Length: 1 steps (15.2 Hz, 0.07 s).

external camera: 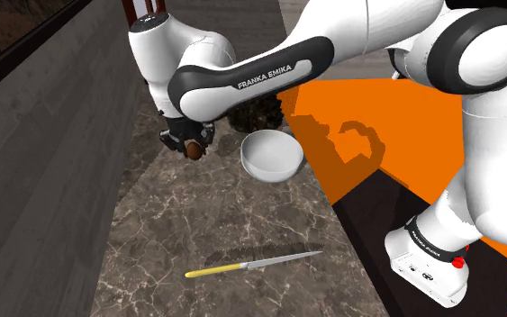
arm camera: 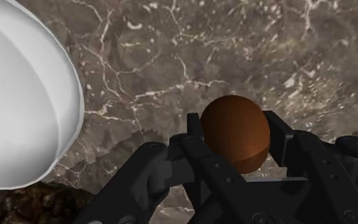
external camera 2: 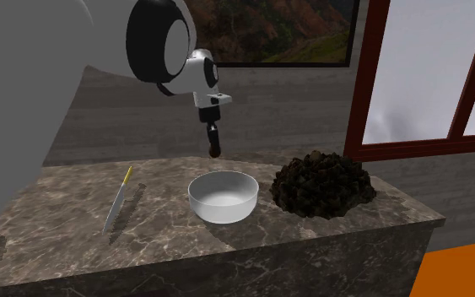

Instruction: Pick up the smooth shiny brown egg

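The end effector (arm camera: 234, 141) is clamped on the brown egg (arm camera: 233, 127), held between both fingers above the marbled surface (external camera: 215, 221). The egg looks round and slick, so a shallow pinch could let it squirt out and drop. A white bowl (external camera: 272, 155) sits just beside, with a dark heap (external camera 2: 323, 183) beyond it. A yellow-handled knife (external camera: 253, 264) lies well apart. Nothing seems to block the way upward.

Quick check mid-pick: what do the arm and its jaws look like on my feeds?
The arm has rounded white shells with dark joint bands; one band reads FRANKA EMIKA in white. Its white base carries a small red button. The jaws are all black, blocky and angular.
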{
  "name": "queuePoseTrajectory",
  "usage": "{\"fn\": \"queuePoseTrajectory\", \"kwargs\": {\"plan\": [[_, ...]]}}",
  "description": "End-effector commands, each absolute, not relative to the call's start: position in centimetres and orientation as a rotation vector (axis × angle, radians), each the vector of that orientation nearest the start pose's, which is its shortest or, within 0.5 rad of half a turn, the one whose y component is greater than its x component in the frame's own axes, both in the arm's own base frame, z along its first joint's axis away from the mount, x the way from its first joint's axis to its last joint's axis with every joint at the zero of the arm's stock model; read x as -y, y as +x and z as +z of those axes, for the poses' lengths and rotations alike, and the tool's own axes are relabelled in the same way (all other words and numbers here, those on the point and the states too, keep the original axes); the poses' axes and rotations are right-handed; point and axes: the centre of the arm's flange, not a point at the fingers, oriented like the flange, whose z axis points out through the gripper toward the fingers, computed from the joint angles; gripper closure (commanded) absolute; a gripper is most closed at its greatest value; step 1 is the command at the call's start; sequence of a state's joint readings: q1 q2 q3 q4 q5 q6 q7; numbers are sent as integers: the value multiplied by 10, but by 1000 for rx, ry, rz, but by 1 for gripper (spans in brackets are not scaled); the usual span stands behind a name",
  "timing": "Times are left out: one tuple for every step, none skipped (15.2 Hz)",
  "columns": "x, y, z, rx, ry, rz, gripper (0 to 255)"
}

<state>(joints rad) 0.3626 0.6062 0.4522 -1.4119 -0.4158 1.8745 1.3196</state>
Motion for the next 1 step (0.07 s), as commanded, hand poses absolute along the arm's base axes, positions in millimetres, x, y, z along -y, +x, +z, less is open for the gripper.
{"fn": "queuePoseTrajectory", "kwargs": {"plan": [[-445,545,370,-689,-3201,-133,255]]}}
